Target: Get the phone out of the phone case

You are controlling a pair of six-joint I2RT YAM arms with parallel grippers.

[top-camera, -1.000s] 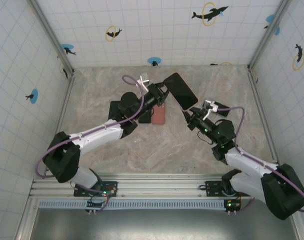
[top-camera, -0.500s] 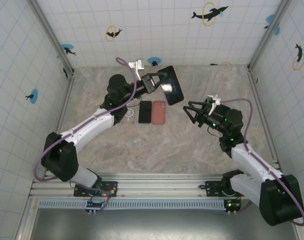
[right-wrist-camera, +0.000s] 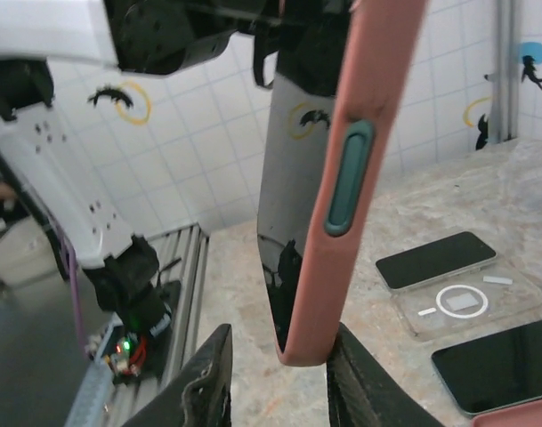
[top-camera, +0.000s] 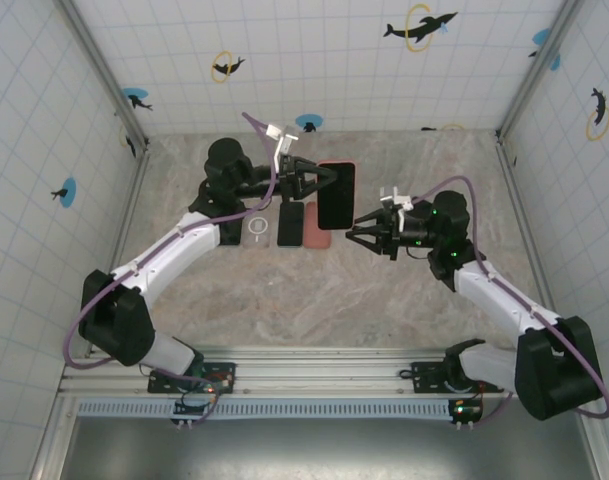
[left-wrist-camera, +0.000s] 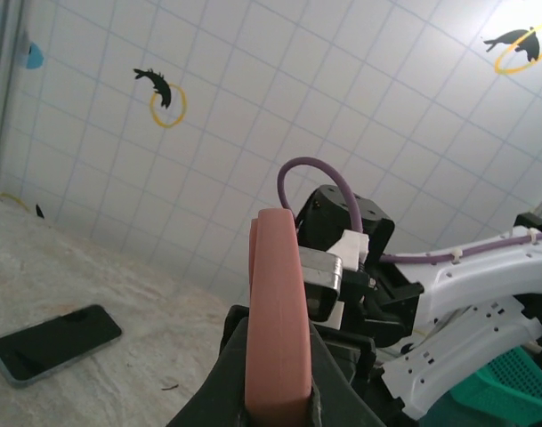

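where tiled walls [top-camera: 314, 60] ring marbled table [top-camera: 284, 300], phone [top-camera: 336, 195] hangs.

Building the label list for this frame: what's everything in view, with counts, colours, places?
table: 1, beige marbled
cased phone: 1, black screen, pink case, held aloft
clear case: 1, transparent, white ring, flat on table
black phone: 1, flat, beside clear case
second phone: 1, dark screen, flat, other side of clear case
pink item: 1, flat, partly hidden by cased phone
left gripper: jaws shut on cased phone
right gripper: jaws open either side of its lower end
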